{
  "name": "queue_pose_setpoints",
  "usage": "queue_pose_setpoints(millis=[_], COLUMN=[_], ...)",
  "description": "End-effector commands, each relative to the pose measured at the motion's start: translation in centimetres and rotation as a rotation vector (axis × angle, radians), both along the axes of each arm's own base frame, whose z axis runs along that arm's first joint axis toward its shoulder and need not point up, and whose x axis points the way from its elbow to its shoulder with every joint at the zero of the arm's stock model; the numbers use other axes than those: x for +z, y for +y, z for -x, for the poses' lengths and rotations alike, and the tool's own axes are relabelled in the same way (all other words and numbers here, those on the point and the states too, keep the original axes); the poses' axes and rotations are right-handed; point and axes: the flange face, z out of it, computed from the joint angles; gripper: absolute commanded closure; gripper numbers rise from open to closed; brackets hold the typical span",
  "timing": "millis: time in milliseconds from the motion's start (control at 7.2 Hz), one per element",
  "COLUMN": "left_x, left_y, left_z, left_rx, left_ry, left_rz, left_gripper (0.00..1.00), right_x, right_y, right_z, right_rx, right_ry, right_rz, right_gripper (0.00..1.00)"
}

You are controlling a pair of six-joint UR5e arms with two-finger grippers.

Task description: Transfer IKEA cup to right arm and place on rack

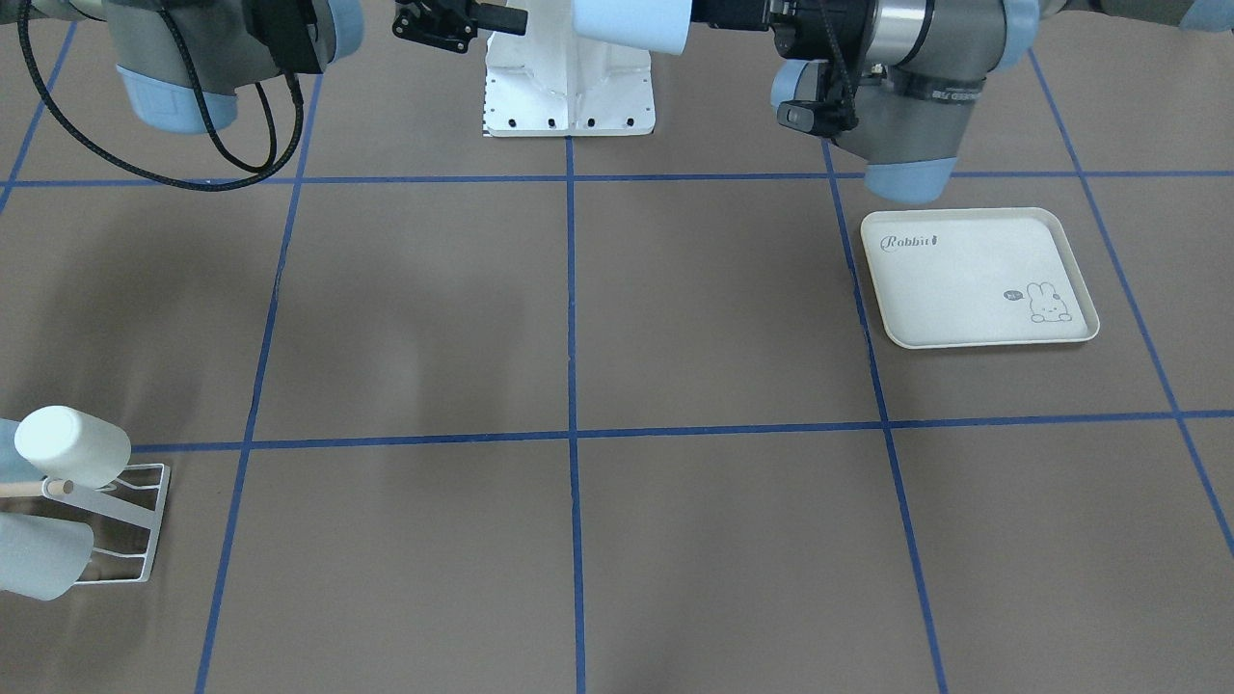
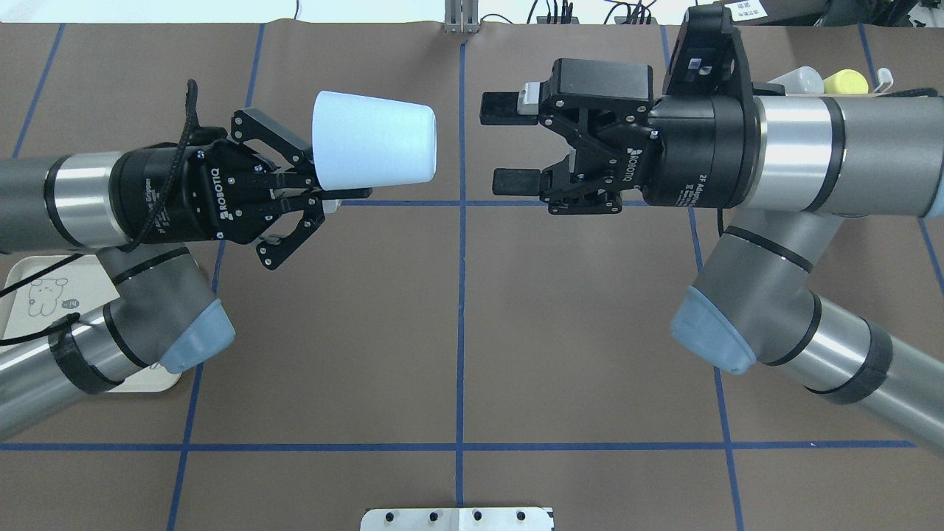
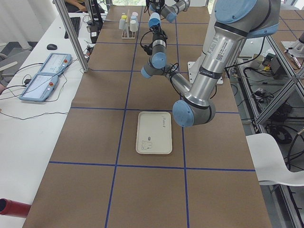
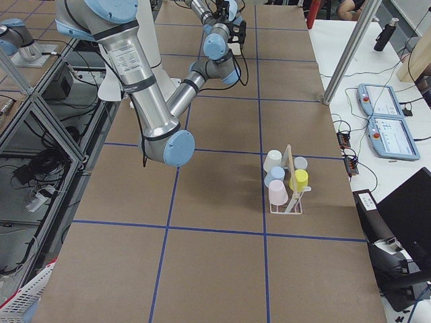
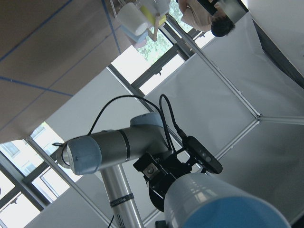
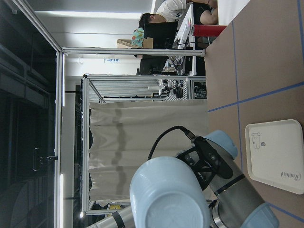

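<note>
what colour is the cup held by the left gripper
Plain pale blue; the cup in the left gripper shows best in the overhead exterior view.

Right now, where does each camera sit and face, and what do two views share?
Front-facing: across the table, facing the robot base.
Overhead: behind the robot, looking down; left tool holds the cup, right tool open.
Exterior left: table's left end; left arm near.
Exterior right: table's right end; right arm near.
Left wrist: looks past the cup at the right arm.
Right wrist: faces the cup's base, left arm behind.
Shared: both wrist views show the cup.
</note>
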Motion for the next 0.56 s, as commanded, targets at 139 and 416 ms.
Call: queue_pose_setpoints(millis=[139,416], left_x=[-0.61,-0.41], left_y=[1.33,1.25], left_z=[-1.21,-1.53], left_rx=[0.035,0.033], left_ry=[0.046,0.042], left_rz=[0.011,0.017], left_gripper=[1.0,1.0], right_x=[-0.4,-0.9], right_y=[0.27,0.8], right_z=[1.01,1.71], right_rx=[-0.006,-0.013], right_ry=[-0.022,-0.036], right_rz=[-0.002,0.004], right_gripper=[0.02,0.02])
